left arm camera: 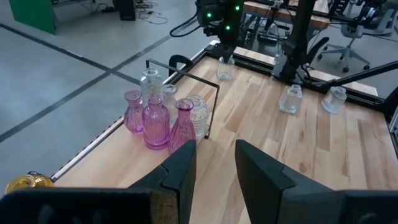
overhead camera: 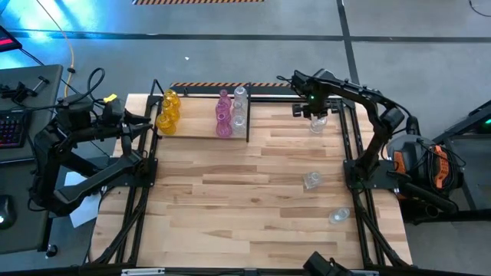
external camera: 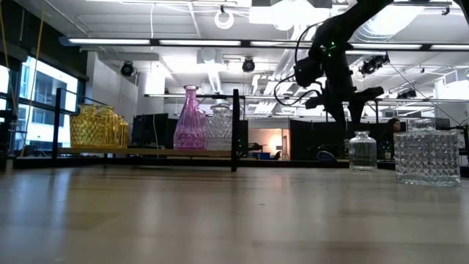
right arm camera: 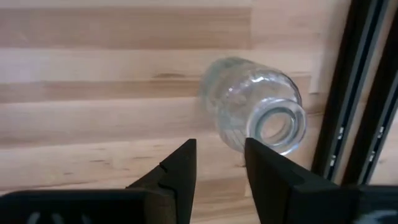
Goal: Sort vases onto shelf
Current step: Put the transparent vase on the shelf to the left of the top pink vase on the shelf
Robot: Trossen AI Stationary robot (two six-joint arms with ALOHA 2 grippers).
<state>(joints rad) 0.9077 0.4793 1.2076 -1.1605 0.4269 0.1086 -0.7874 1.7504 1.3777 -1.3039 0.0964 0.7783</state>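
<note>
Clear vase [right arm camera: 258, 118]: on the tabletop's far right corner, right of the shelf [overhead camera: 201, 135].
Right gripper [right arm camera: 219, 163]: above it, jaws part-open, empty.
My plan: I'd centre over the neck before closing.
Left gripper [left arm camera: 211, 165]: parked, part-open, empty.

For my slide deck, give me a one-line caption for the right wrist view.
Right gripper, fingers open, hovers above a clear glass vase standing on the wood tabletop beside black frame rails.

We see a butcher-block tabletop [overhead camera: 253, 192] with black rails along its sides | a keyboard [overhead camera: 9, 126] on a dark desk [overhead camera: 31, 80] off to one side | a yellow cable [overhead camera: 70, 57] on the grey floor | hazard-striped tape [overhead camera: 201, 1] on the floor beyond | ceiling strip lights [external camera: 183, 44] across the room behind.
</note>
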